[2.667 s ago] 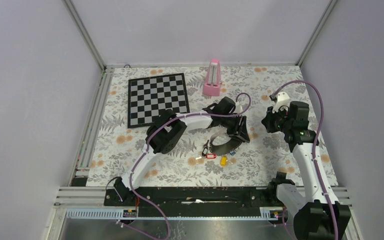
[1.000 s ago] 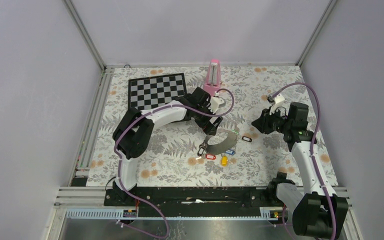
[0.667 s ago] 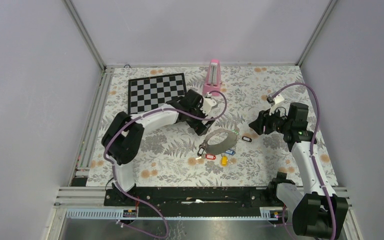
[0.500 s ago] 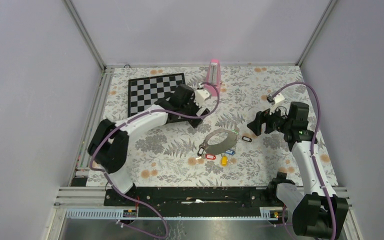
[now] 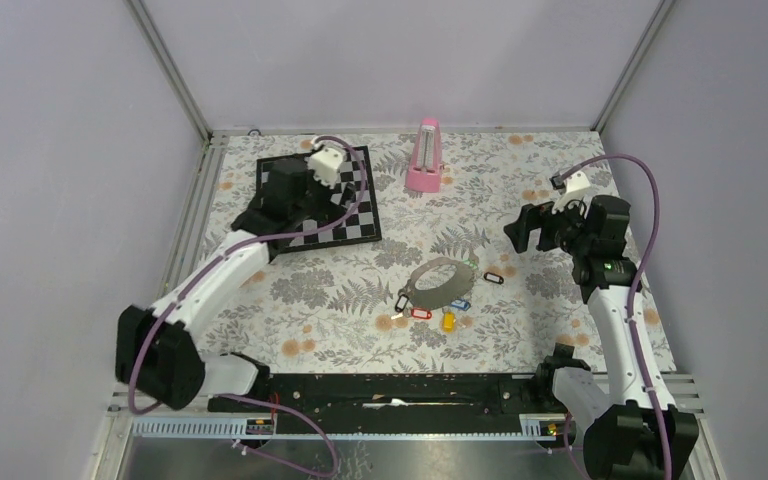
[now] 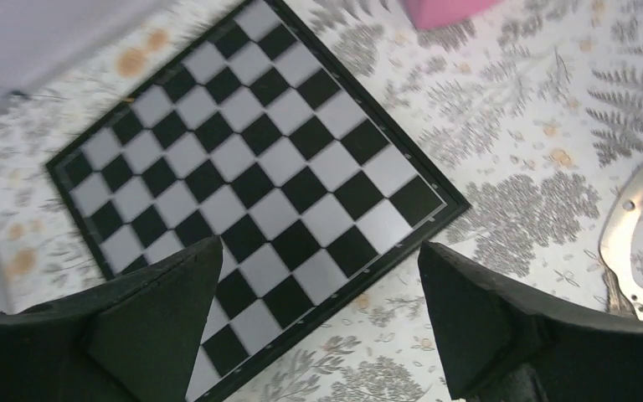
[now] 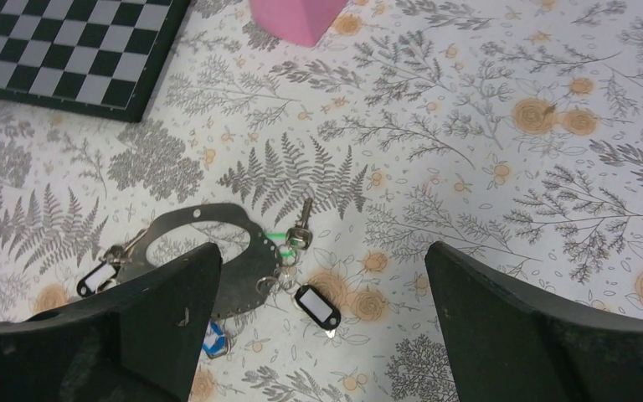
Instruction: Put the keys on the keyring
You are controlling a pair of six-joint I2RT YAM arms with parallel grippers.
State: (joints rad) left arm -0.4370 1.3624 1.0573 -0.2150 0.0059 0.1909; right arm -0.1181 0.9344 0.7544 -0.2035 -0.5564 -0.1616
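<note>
Top external view has the keyring (image 5: 452,290) lying flat on the flowered table (image 5: 520,180) between the two arms. The keys (image 5: 421,313) crowd its rim: red (image 5: 421,313), yellow (image 5: 447,321) and blue (image 5: 460,304) tags at the near edge, and a black tag (image 5: 493,277) just off its right side. I can't tell whether any is threaded on. The right gripper (image 7: 322,251) hangs over bare table to their right, spread wide and empty, and the left gripper (image 6: 318,247), spread too, hangs over the chessboard (image 6: 251,159).
</note>
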